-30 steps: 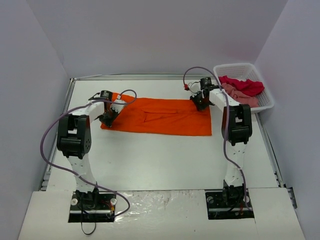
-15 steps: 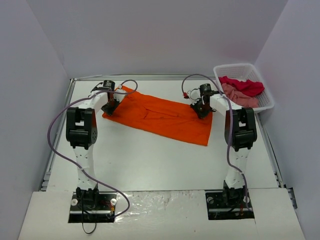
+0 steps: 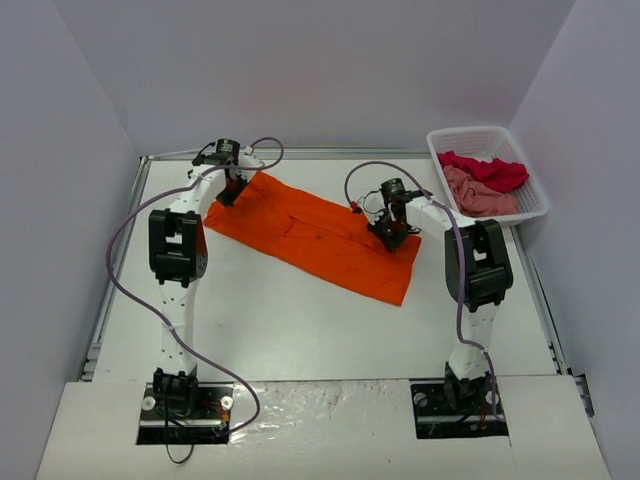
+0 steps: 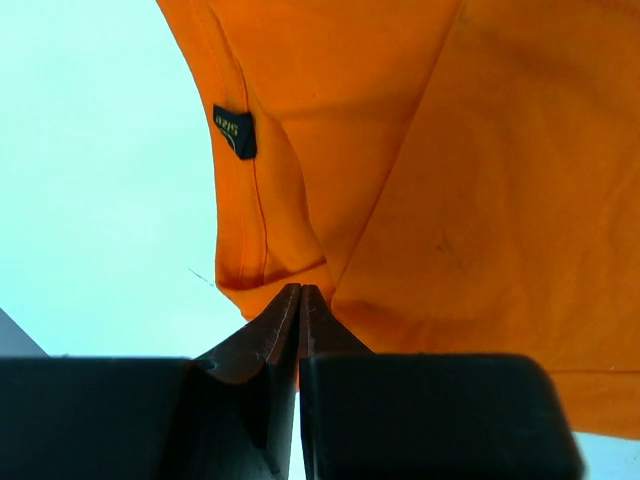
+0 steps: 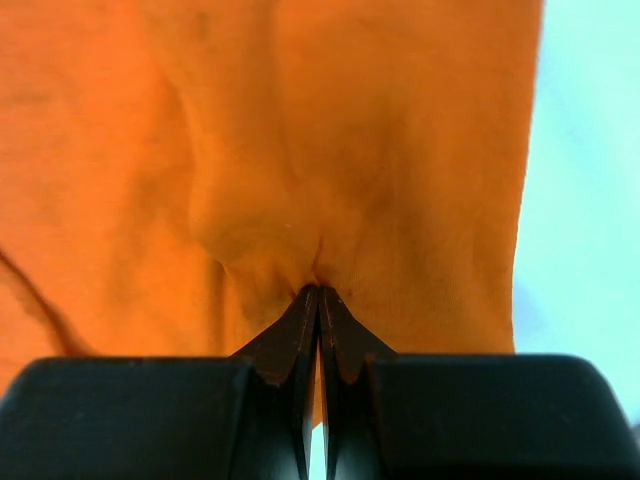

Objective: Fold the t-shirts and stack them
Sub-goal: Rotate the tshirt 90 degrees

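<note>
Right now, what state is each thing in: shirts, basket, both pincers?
orange shirt: long strip, slanted across the table, gripped at both ends.
left pincer: shut on the orange shirt.
right pincer: shut on the orange shirt.
red shirt: crumpled in the basket.
pink shirt: crumpled in the basket.
basket: upright, holding both.

In both wrist views the orange shirt (image 4: pixel 450 200) runs off the picture's edges, so its outline is lost. The tag (image 4: pixel 234 131) bears print that stands upside down. From above, the tips of the left gripper (image 3: pixel 232 188) and right gripper (image 3: pixel 392 234) are hidden under their wrists. In the basket (image 3: pixel 470 135) at the far right corner of the table (image 3: pixel 300 320), the red shirt (image 3: pixel 490 170) covers part of the pink shirt (image 3: pixel 478 192).
</note>
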Controlling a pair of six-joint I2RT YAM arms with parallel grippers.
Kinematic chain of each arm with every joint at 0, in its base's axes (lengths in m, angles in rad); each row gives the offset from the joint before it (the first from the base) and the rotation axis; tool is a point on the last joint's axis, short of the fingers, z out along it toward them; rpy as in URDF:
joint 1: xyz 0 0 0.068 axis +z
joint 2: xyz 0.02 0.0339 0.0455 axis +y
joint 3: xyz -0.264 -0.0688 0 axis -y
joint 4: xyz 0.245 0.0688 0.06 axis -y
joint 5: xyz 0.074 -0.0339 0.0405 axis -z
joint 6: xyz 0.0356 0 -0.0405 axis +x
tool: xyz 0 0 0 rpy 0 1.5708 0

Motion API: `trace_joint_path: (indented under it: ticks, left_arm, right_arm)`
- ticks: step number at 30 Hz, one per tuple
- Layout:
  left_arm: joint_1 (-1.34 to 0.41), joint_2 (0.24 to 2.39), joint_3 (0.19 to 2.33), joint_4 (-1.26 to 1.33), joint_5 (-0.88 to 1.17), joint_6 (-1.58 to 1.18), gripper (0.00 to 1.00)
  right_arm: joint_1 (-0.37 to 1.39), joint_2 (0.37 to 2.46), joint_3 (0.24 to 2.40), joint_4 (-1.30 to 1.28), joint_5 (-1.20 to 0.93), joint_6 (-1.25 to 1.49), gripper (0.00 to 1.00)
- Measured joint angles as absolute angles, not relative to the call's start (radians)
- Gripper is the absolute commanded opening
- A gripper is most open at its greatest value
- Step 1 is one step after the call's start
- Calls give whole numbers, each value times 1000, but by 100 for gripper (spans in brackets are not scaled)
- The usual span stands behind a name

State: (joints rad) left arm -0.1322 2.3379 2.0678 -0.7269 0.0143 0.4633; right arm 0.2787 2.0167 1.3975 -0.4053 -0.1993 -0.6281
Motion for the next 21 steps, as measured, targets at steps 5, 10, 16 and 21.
trace_joint_path:
  ticks: [5, 10, 16, 21]
  left_arm:
    - [-147, 2354, 2101, -739, 7, 460, 2]
    - [-150, 2353, 2083, -736, 7, 459, 2]
    - [-150, 2364, 2057, -737, -2, 459, 2]
    - [-151, 2410, 2103, -744, -16, 459, 2]
  right_arm:
    - [308, 2011, 1390, -416, -197, -625, 0]
    - [309, 2011, 1391, -418, -198, -617, 0]
    - [309, 2014, 1397, -424, -199, -605, 0]
    - [306, 2014, 1397, -424, -199, -603, 0]
